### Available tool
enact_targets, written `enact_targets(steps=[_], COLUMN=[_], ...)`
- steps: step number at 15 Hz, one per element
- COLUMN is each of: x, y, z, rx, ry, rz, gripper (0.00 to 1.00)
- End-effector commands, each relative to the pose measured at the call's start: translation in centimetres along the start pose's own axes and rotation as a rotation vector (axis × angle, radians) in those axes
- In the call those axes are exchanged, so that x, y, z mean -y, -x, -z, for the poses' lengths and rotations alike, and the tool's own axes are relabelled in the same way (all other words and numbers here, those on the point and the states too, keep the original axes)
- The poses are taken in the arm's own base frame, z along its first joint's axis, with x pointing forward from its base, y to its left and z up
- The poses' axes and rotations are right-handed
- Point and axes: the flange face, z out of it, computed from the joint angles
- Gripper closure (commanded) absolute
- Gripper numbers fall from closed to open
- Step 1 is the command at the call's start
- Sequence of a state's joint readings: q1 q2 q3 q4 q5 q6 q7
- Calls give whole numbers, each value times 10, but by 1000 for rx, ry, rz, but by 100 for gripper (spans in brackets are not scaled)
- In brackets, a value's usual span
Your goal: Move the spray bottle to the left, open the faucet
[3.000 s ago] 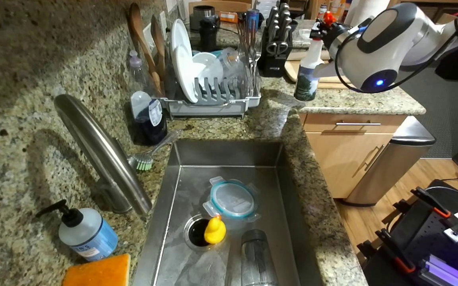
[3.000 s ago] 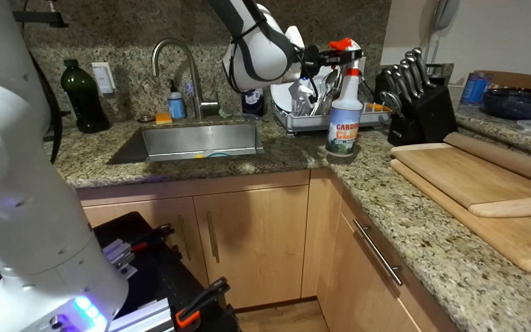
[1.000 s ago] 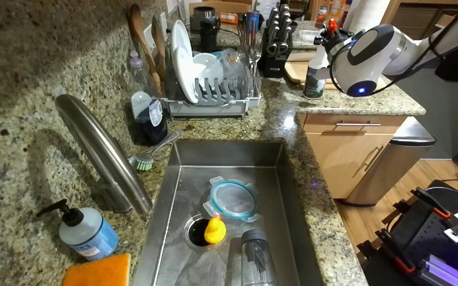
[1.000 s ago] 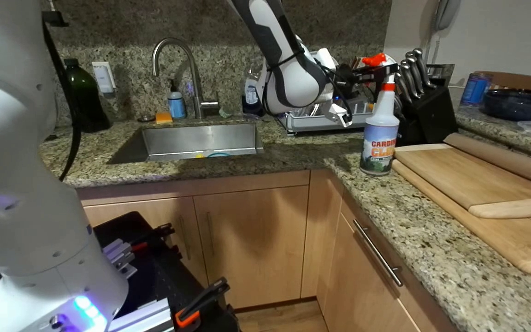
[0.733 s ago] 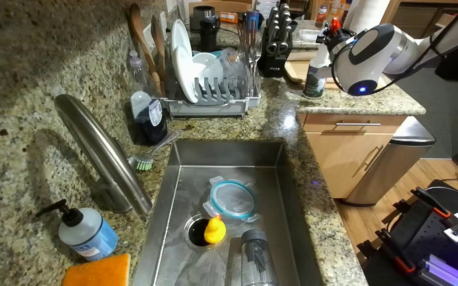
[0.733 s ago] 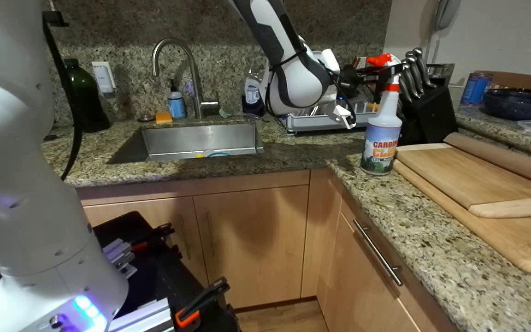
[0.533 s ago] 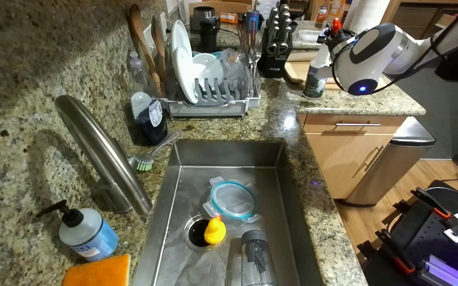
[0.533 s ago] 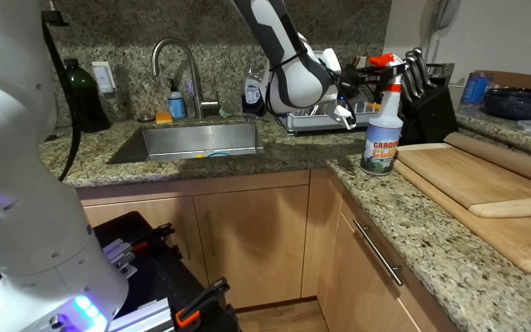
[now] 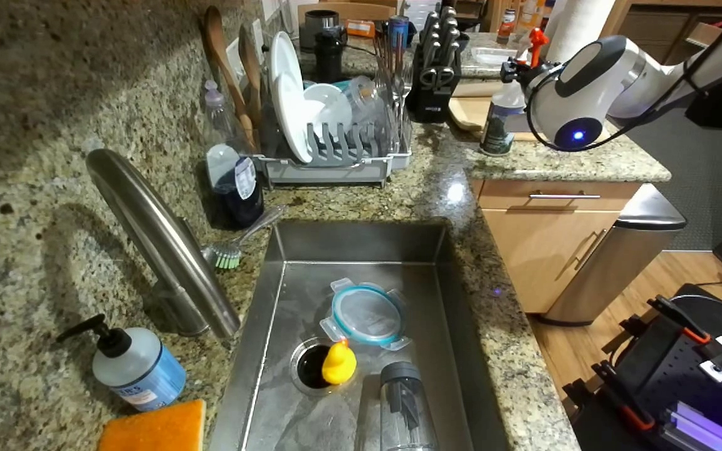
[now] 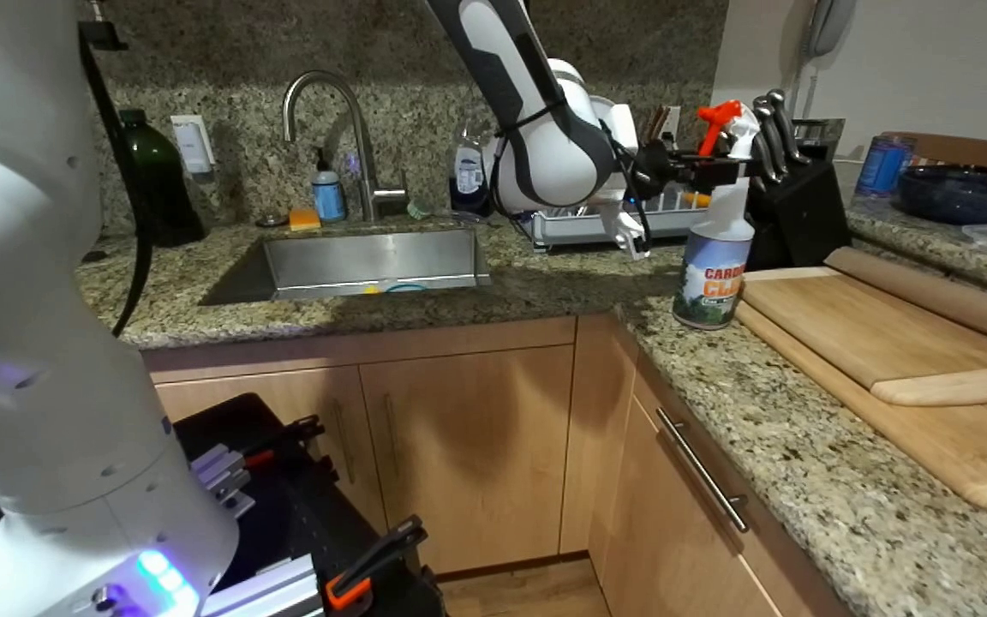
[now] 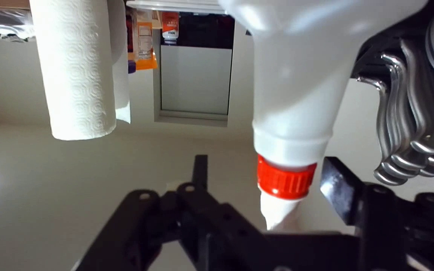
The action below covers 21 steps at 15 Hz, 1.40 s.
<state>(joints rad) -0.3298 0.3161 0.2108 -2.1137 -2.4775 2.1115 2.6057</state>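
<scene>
The spray bottle (image 10: pixel 714 274), white-necked with a red-orange trigger head (image 10: pixel 719 113), stands upright on the counter corner by the cutting boards. My gripper (image 11: pixel 266 175) is open around its neck. In the wrist view the red collar (image 11: pixel 285 178) sits between the fingers, with a gap on each side, nearer the right-hand one. The bottle (image 9: pixel 497 128) is partly covered by the arm in an exterior view. Well away, at the sink, the steel faucet (image 10: pixel 362 154) arches up, its side lever (image 10: pixel 391 195) visible at the base; the faucet (image 9: pixel 160 238) also shows close up.
A knife block (image 10: pixel 802 210) stands right behind the bottle, cutting boards (image 10: pixel 888 334) beside it. The dish rack (image 10: pixel 613 226) lies between bottle and sink (image 10: pixel 373 261). A soap pump bottle (image 9: pixel 138 369) and an orange sponge (image 9: pixel 154 429) flank the faucet. A paper towel roll (image 11: pixel 75 71) is beyond.
Over three seconds the bottle has moved from beside the dish rack toward the cutting boards. In the last half second my gripper has opened and dropped slightly along the neck; more red trigger shows.
</scene>
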Motion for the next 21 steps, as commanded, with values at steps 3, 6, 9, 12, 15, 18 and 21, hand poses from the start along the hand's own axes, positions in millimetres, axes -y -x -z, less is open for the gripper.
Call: enact_targets(steps=[3, 6, 9, 12, 15, 18, 21], x=[0, 9, 12, 7, 14, 39, 88], y=[-19, -36, -46, -37, -15, 7, 12], z=[14, 26, 39, 50, 76, 111, 159], rx=[266, 431, 605, 766, 895, 991, 1047], ry=[-92, -164, -223, -238, -282, -353, -470], rz=[-78, -132, -187, -215, -193, -130, -26], gripper=[0, 0, 0, 0, 0, 0, 0])
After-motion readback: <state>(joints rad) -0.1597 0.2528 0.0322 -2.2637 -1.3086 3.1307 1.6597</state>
